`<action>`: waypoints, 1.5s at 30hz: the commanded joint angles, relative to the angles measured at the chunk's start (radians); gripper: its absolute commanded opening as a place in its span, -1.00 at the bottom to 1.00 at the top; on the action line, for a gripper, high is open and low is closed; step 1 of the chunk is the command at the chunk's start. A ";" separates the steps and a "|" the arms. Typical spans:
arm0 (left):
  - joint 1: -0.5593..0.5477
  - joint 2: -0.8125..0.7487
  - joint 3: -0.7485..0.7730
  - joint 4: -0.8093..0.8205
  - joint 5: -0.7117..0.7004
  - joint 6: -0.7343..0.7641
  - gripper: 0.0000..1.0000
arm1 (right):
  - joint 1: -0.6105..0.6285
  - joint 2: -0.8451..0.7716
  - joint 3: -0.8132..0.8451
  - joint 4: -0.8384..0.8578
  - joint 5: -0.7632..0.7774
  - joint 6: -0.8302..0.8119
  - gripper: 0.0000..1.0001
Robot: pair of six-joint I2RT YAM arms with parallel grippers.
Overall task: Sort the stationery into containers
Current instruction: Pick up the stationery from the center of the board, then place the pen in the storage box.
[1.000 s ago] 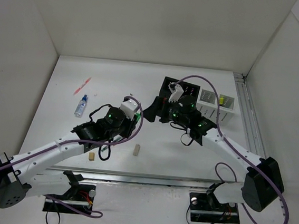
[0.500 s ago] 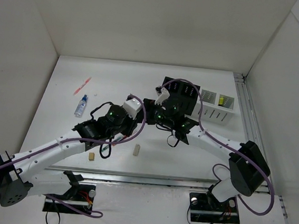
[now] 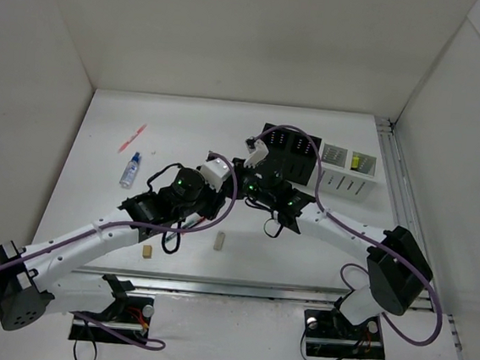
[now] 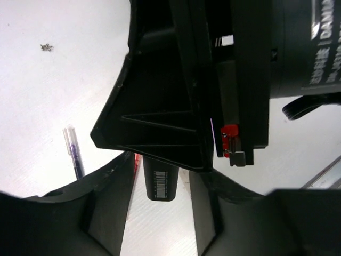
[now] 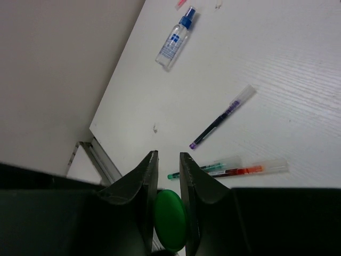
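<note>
Right gripper (image 5: 168,156) pinched onto the green end of a highlighter (image 5: 170,221), aloft just left of the black box (image 3: 290,142) | left gripper (image 4: 161,176) has let go of its barrel | risk: opposing pulls or shallow cap grip drop it among pens (image 5: 229,170) below

1. Overhead, the left wrist (image 3: 195,186) and right wrist (image 3: 266,188) cover both sets of jaws.
2. Left wrist view: the right arm's blurred body (image 4: 224,69) hides the upper end of the black highlighter (image 4: 160,184).
3. Right wrist view: the green-ended highlighter (image 5: 170,218) shows its cap only; the barrel is hidden.
4. The top edge cuts off the pink pen (image 5: 181,3).
5. The speck (image 4: 47,47) is too small to identify.
</note>
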 commanded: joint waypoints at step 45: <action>0.552 0.059 -0.087 0.065 0.164 -0.108 0.99 | -0.923 0.070 0.177 -0.148 0.370 -0.593 -0.81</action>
